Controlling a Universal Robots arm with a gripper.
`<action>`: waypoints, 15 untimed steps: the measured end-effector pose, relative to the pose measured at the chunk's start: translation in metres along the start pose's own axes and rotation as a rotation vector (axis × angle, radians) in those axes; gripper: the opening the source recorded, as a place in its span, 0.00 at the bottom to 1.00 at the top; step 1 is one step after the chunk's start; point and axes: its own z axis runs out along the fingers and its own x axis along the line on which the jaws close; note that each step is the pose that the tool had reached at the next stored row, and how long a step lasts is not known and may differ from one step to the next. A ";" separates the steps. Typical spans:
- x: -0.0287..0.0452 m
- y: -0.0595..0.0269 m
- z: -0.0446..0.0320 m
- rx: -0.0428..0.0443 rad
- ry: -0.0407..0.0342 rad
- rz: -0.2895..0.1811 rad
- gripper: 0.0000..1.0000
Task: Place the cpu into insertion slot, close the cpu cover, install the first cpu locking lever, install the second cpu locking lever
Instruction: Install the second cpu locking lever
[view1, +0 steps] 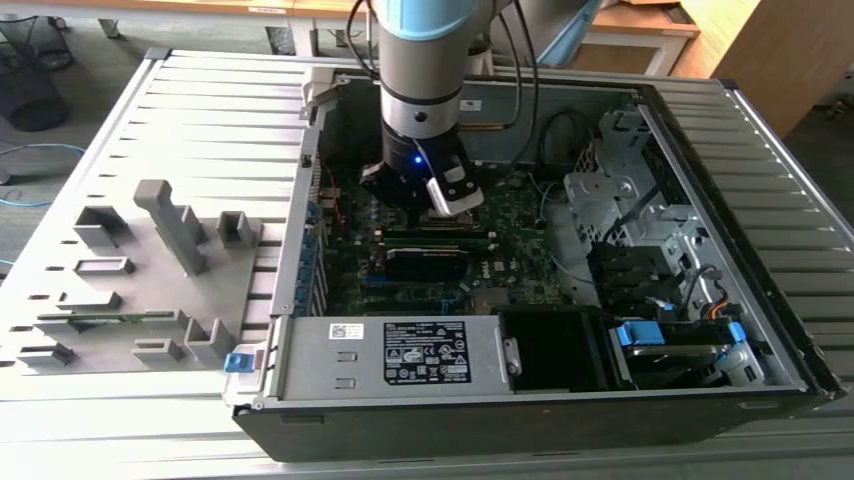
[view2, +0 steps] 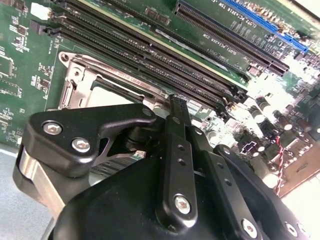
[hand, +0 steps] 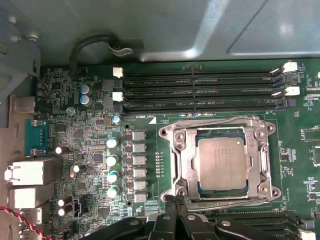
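Hovering gripper (hand: 175, 204) at the socket's near edge, fingers pinched together, holding nothing.
cpu (hand: 222, 162) sits in the socket with cover (hand: 182, 160) down; lever step likely in hand, needing a precise hook.

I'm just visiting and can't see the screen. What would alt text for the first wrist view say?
A silver cpu sits in its motherboard socket with the metal cpu cover closed around it. The black end effector hangs at the socket's edge, with long memory slots on the far side.
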 end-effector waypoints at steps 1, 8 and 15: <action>0.0008 -0.0001 0.0001 0.0002 0.0000 0.000 0.11; 0.0041 -0.0005 0.0017 0.0003 0.0002 0.000 0.11; 0.0045 -0.0006 0.0033 -0.0003 0.0002 0.000 0.11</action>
